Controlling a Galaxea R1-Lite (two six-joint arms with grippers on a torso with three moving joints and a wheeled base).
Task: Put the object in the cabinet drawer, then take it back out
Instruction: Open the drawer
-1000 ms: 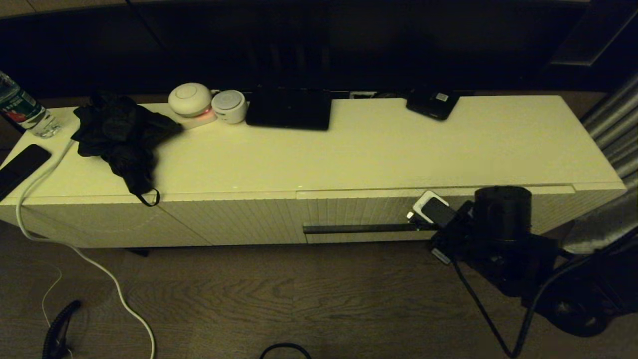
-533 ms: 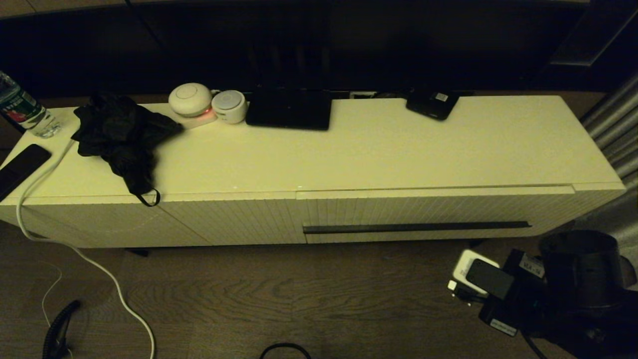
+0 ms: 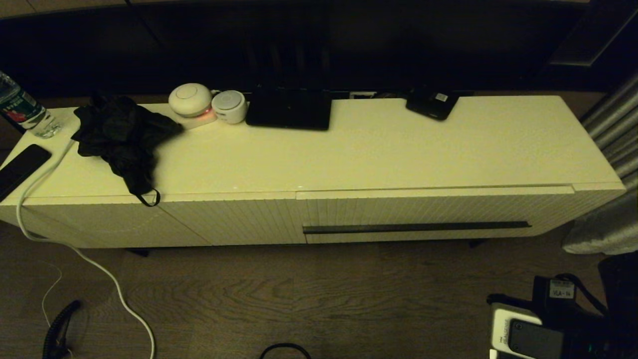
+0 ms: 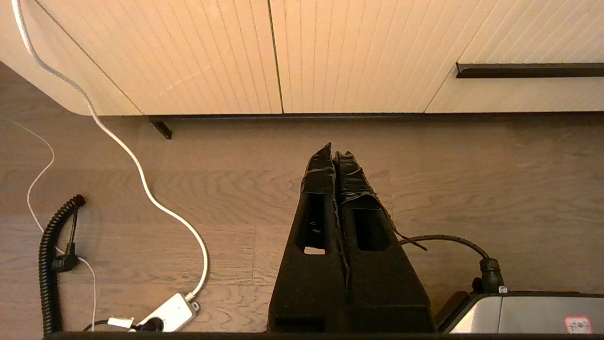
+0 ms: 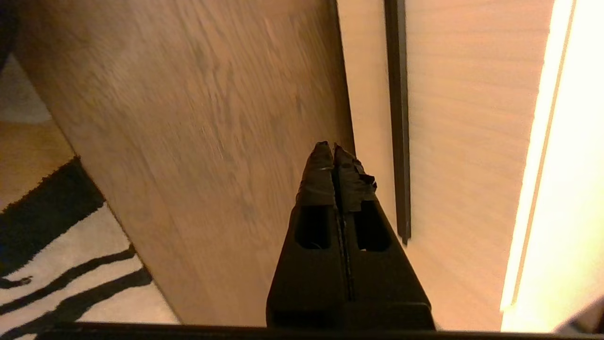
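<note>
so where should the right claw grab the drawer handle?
Take the drawer handle near mid-length from the front, one finger above and one below. It is a long thin dark bar running level across the ribbed cabinet drawer, so a centred grip should pull it out straight. The right claw is shut, so open it first.

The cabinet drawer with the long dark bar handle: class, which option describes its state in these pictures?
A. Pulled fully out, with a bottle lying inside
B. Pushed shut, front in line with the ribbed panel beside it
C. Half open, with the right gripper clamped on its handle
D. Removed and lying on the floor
B: the cabinet drawer sits flush with the neighbouring ribbed panel, no interior showing, and nothing grips its bar handle.
</note>
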